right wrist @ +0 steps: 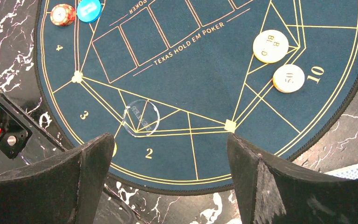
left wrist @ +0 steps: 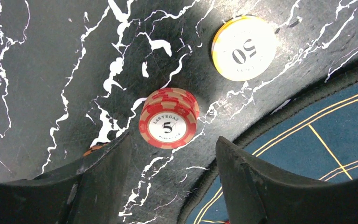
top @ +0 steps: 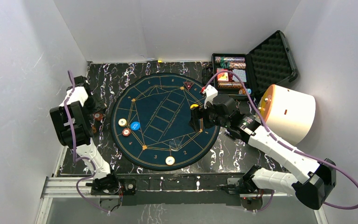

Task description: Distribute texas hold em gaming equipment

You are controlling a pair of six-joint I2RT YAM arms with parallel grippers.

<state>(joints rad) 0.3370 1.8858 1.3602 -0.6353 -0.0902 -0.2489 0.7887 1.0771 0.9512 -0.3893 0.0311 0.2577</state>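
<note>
My left gripper (left wrist: 170,161) is open and empty over the black marble table, just left of the round blue poker mat (top: 161,100). A red-and-white "5" chip stack (left wrist: 168,118) lies just beyond its fingertips, and a cream "50" chip (left wrist: 244,48) lies further off. My right gripper (right wrist: 168,156) is open and empty above the mat's edge near the "2" mark. On the mat ahead of it are a clear disc (right wrist: 141,119), a cream blind button (right wrist: 270,45), a cream chip (right wrist: 288,78), a red-brown chip (right wrist: 62,14) and a blue button (right wrist: 89,9).
An open black case (top: 265,58) with chip rows and cards stands at the back right. A big white cylinder with an orange end (top: 291,112) lies beside the right arm. A blue-backed card corner (right wrist: 354,170) shows by the right finger. White walls enclose the table.
</note>
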